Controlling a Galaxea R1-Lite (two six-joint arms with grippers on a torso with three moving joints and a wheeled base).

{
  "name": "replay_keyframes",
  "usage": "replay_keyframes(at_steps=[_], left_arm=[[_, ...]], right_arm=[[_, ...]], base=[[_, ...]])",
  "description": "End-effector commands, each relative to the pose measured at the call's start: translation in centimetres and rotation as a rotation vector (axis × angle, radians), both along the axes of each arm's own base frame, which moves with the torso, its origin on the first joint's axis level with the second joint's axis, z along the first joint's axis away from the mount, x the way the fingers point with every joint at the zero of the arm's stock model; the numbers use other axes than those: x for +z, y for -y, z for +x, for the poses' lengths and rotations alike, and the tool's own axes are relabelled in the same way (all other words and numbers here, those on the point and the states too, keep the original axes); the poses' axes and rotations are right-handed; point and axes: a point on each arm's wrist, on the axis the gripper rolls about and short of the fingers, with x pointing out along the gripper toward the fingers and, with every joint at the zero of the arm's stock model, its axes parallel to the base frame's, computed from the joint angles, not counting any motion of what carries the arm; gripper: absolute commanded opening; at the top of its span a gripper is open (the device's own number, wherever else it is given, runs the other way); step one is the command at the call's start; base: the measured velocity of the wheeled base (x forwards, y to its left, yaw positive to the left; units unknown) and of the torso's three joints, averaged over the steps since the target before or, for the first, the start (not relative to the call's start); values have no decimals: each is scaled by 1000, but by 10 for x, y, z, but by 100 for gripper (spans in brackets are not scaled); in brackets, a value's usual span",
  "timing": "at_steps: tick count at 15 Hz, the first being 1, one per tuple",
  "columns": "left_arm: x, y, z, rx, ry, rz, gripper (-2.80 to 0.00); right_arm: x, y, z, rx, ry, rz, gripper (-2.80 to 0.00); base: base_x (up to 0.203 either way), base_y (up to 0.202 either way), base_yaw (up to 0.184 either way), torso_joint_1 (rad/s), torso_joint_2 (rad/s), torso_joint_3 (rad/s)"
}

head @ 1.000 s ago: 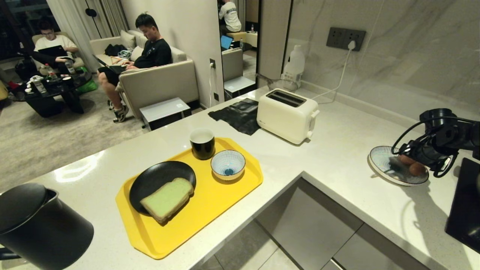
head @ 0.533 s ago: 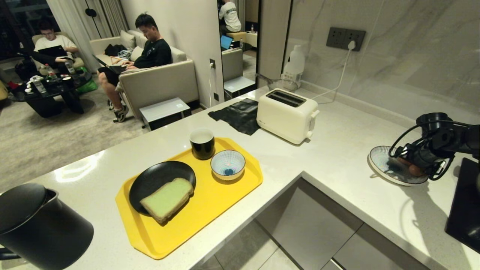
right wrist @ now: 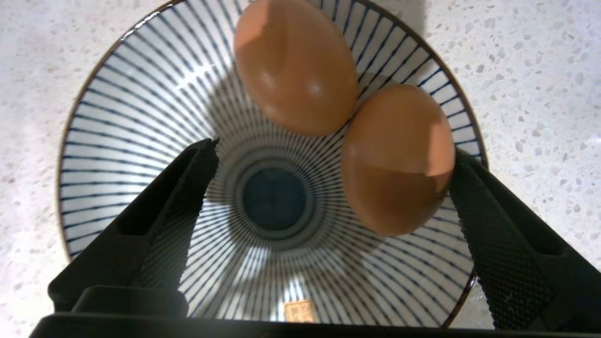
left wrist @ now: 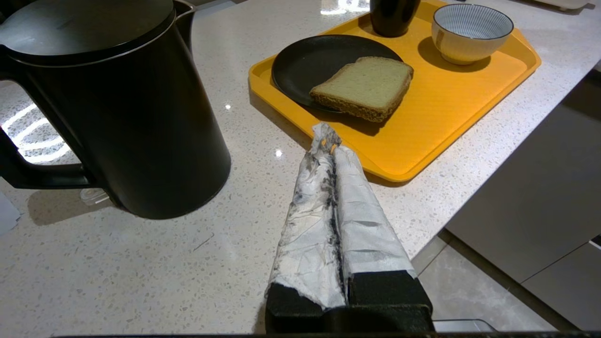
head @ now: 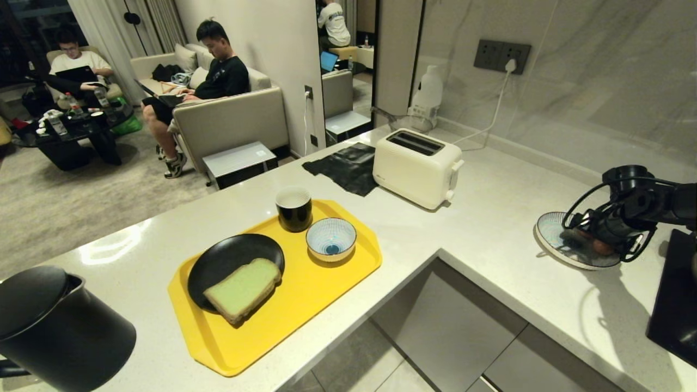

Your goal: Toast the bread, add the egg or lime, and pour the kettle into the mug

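Right wrist view: I've lowered my right hand (right wrist: 328,188) over the blue-striped ceramic plate (right wrist: 141,117), jaws spread wide and empty, straddling one smooth brown egg (right wrist: 396,159). That plate sits at three o'clock on the tabletop (head: 490,228), so closing comes next, I judge.

The kettle (head: 57,326) is cut off by the head view's lower left edge

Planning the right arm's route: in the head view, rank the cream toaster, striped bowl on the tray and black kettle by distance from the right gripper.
1. Cream toaster, back of counter, nearest the right gripper.
2. Striped bowl, on the yellow tray.
3. Black kettle, far left corner.
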Motion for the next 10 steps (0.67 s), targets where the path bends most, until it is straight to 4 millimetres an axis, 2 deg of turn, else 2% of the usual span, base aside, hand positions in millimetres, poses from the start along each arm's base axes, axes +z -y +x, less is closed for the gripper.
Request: replay_keyframes(at_steps=[1, 10], left_arm=[[0, 0, 0, 0, 3, 0, -280], [0, 0, 0, 0, 3, 0, -280]], right_arm=[[-5, 1, 1, -5, -9, 3, 0], [-6, 12, 2, -25, 3, -6, 0]], base=[[0, 0, 0, 0, 0, 0], [0, 0, 0, 0, 0, 0]])
